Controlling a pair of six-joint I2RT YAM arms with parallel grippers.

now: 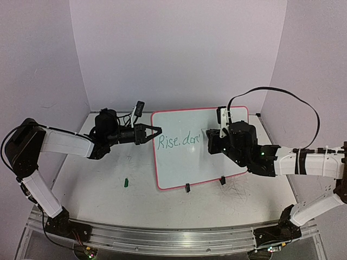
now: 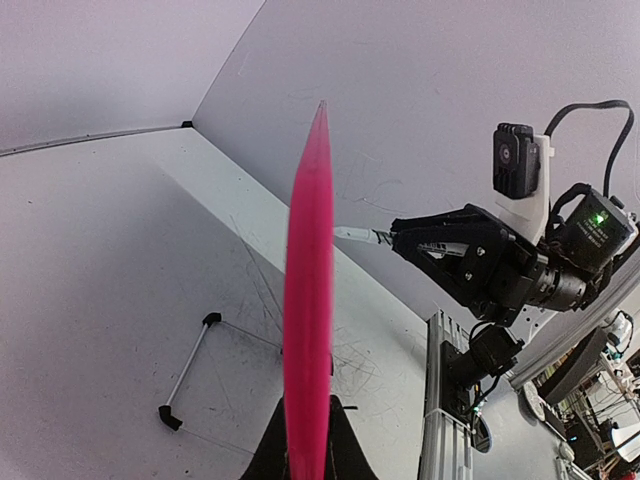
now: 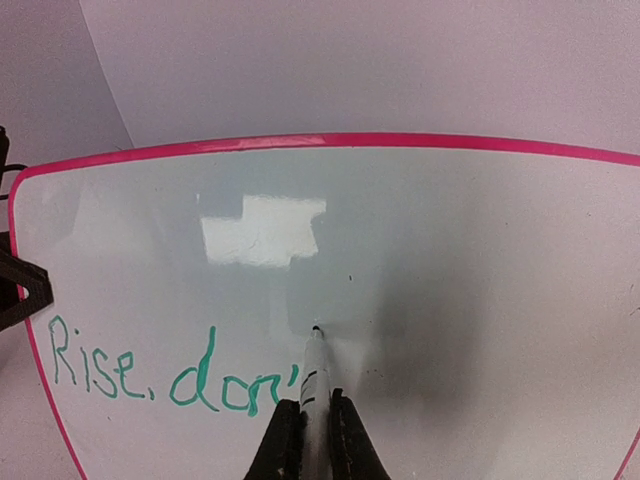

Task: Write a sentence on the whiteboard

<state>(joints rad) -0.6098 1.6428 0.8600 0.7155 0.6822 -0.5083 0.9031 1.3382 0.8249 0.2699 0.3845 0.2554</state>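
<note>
The whiteboard (image 1: 187,165) has a pink frame and stands tilted on the table, with green writing "Rise, don'" (image 1: 179,142) on it. My left gripper (image 1: 157,131) is shut on its left edge. In the left wrist view that edge is a pink strip (image 2: 308,280) running up from between the fingers of my left gripper (image 2: 308,455). My right gripper (image 1: 212,135) is shut on a white marker (image 3: 312,385). In the right wrist view my right gripper (image 3: 315,440) holds the marker tip on the whiteboard (image 3: 460,250), just right of the writing (image 3: 170,375).
A small green marker cap (image 1: 126,182) lies on the table left of the board. Two black clip feet (image 1: 187,187) sit at the board's near edge. A thin white rod with black ends (image 2: 188,372) shows in the left wrist view. Old scribbles mark the table (image 1: 244,189). Walls enclose three sides.
</note>
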